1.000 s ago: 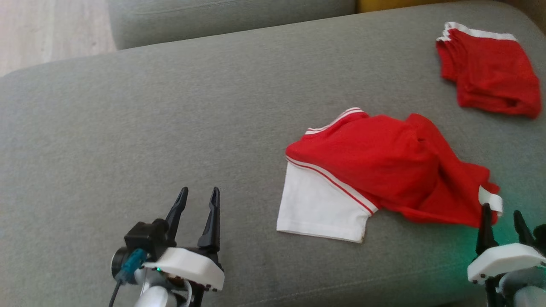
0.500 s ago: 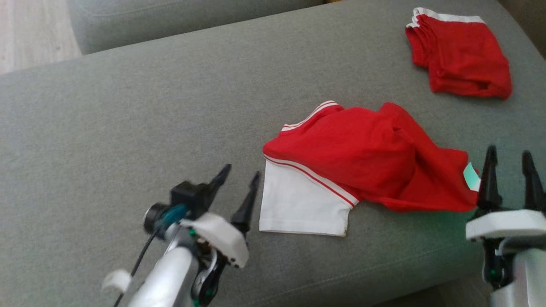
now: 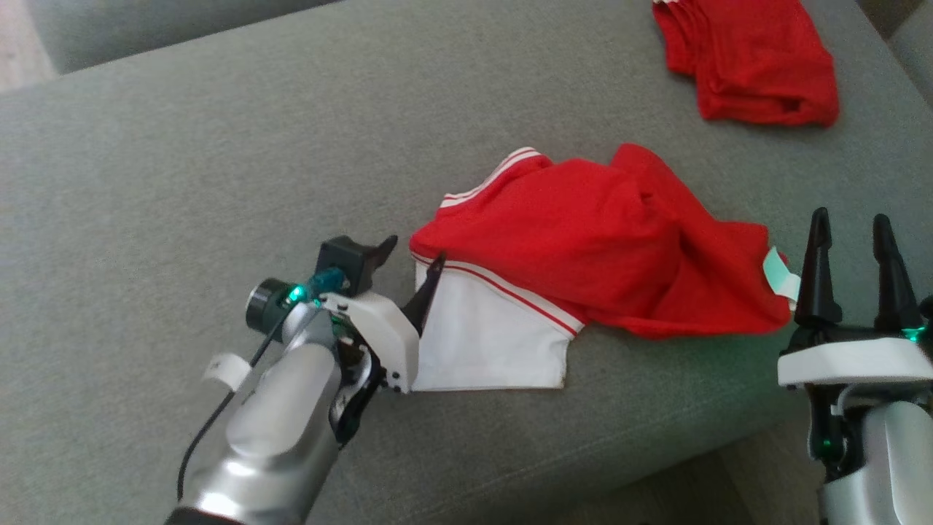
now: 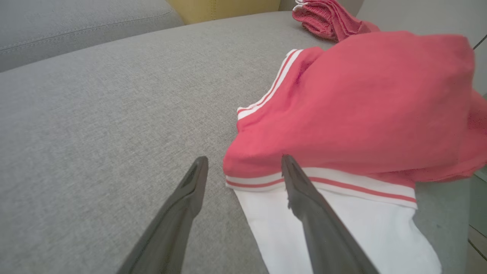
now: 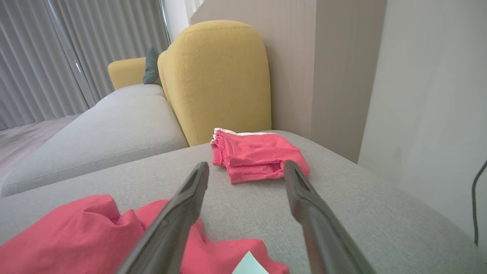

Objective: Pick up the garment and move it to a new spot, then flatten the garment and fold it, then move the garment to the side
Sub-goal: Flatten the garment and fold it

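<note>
We record silver forearms [image 3: 280,415], white screw-dotted wrist plates [image 3: 383,335], green lamps [image 3: 297,293]; left pincer [image 3: 417,248] and right pincer [image 3: 850,214] bear tapered black fingers [image 3: 818,277]; black cable [image 3: 208,430] on left.

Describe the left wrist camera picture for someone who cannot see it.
The open left gripper points at the near edge of a crumpled red garment with a white panel, one finger over the white cloth, the other over the grey sofa cushion. A second, folded red garment lies at the far end of the cushion.

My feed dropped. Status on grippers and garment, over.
Left gripper open, astride left edge of garment. Right gripper open beside its right end. Garment crumpled on sofa, ungripped. Folded red pile far right, clear.
</note>
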{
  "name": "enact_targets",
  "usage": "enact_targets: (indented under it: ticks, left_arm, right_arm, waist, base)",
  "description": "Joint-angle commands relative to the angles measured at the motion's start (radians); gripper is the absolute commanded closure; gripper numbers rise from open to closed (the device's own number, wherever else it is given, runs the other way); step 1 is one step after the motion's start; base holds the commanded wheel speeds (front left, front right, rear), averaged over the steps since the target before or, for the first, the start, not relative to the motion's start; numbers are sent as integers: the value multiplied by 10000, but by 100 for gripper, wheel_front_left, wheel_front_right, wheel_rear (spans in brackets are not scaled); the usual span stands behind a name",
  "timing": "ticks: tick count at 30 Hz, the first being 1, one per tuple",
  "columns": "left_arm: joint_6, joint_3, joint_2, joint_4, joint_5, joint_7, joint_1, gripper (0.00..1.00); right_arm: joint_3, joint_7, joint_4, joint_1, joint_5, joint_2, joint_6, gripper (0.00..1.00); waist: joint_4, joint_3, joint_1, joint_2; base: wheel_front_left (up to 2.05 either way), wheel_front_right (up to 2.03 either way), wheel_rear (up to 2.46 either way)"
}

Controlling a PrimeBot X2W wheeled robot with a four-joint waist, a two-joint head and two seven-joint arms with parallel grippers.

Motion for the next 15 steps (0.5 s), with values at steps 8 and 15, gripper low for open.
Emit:
enact_targets:
  ticks: [8, 15]
  left_arm:
    - [5, 49, 18, 1203, 189, -253, -1302, 0]
    - [-212, -304, 9, 1686, -43, -800, -1564, 100]
  right_arm:
    - [353, -192, -286, -448, 191, -95, 65, 0]
    - [226, -337, -184, -477, 189, -95, 65, 0]
  waist:
    - [-490, 413, 0, 0]
    - [-425, 469, 0, 0]
  base:
    - [0, 0, 0]
    - [0, 0, 0]
